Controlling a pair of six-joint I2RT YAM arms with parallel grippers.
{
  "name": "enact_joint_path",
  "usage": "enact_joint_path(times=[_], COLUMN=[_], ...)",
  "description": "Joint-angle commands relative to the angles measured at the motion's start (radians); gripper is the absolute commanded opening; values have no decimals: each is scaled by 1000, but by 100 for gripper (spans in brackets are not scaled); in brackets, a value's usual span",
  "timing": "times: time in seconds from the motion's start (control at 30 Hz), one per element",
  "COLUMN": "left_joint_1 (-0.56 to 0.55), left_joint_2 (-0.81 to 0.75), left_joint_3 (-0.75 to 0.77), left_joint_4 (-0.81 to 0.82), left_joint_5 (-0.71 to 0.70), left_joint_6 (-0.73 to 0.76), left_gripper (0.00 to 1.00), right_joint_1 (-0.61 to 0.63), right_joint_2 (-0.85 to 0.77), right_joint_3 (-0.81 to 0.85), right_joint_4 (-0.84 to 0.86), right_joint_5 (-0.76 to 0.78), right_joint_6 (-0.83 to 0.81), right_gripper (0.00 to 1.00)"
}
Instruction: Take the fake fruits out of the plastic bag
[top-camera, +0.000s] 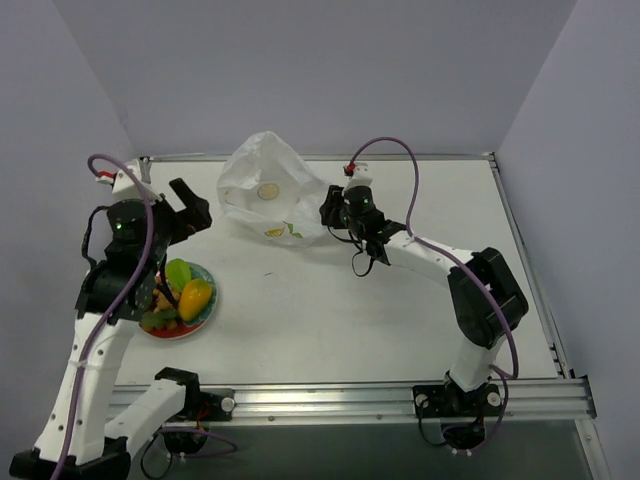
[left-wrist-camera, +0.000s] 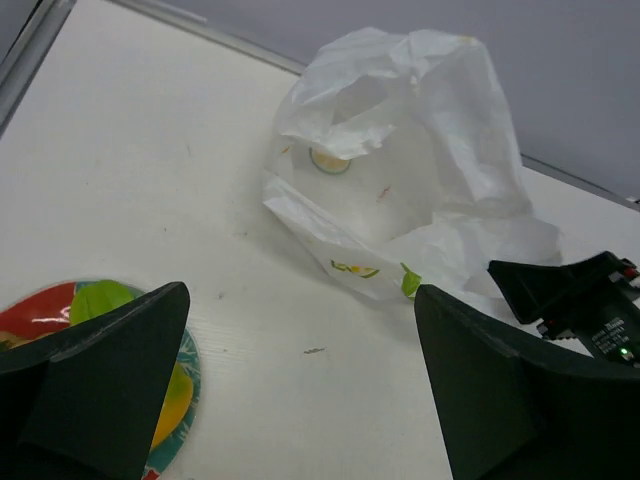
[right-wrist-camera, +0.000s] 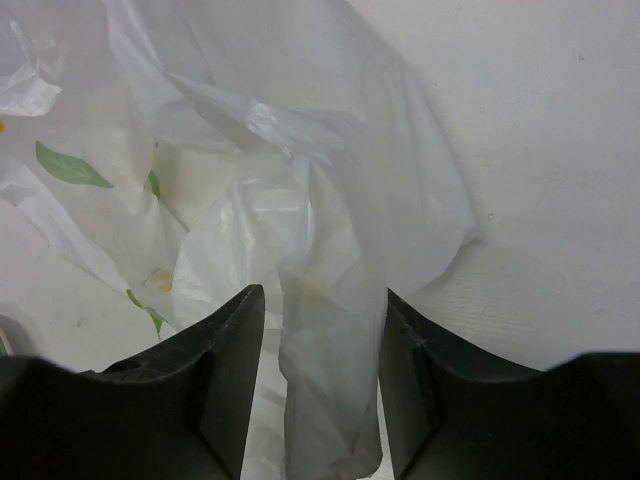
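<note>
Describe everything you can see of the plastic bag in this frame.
The plastic bag is thin, white and translucent, heavily crinkled, with small yellow and green printed marks and one round yellowish mark on its side. It lies slumped yet puffed up on the far middle of the table, apart from the plate. The end nearest the right arm narrows into a fold lying between the fingers of the right gripper, whose jaws stand apart. Whether anything is inside cannot be told.
</note>
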Motion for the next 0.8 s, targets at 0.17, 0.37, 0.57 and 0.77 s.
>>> enact_joint_path(times=[0.17, 0.37, 0.57, 0.77], left_joint_1=[-1, -81, -170, -184], left_joint_2=[-285, -417, -595, -673], left_joint_3=[-112, -175, -301, -321], left_joint_4=[-14, -11, 37, 37], left_joint_5=[89, 29, 40, 23], left_joint_6=[164, 260, 333, 311], left_gripper=[94, 94, 94, 94], right_joint_1=[41, 70, 138, 144], right_joint_2=[-154, -309, -586, -826], right_joint_3=[64, 38, -114, -259], right_joint_4=[-132, -186, -175, -236], right_joint_5=[162, 259, 421, 502], right_joint_6=[-32, -11, -51, -9], right_gripper=[100, 100, 100, 100])
